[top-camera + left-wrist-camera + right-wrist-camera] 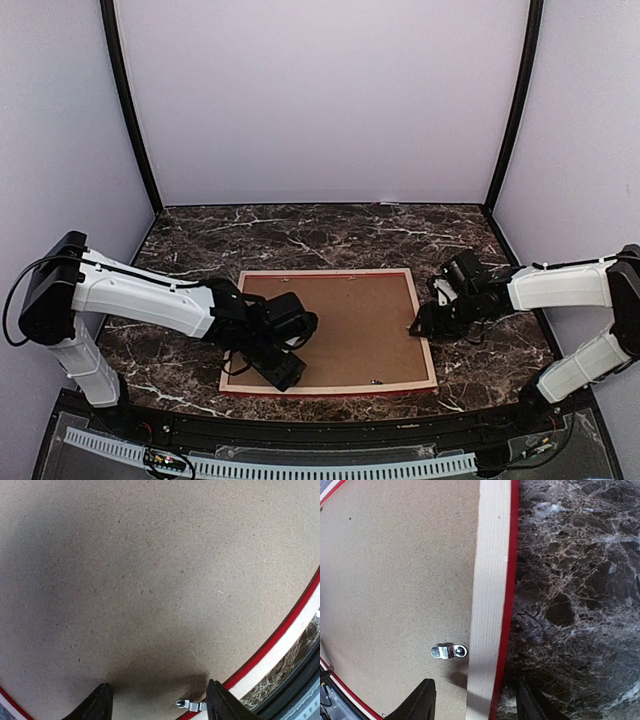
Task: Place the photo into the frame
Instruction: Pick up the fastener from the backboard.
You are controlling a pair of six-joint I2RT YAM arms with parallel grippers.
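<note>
The frame [427, 350] lies face down on the marble table, pale wood back up, red edge showing, with the brown backing board [350, 320] in it. The photo is hidden. My left gripper [285, 372] is open over the board's near left part; in the left wrist view [157, 700] its fingers straddle bare board next to a small metal clip [189, 705] by the rail [280, 650]. My right gripper [418, 327] is open at the frame's right rail; in the right wrist view [472, 702] its fingers straddle the rail [487, 605] just below a metal clip [449, 651].
Dark marble tabletop [330, 235] stretches behind and beside the frame. Light walls with black corner posts [130, 110] enclose the back and sides. A black ledge and white cable strip [300, 465] run along the near edge.
</note>
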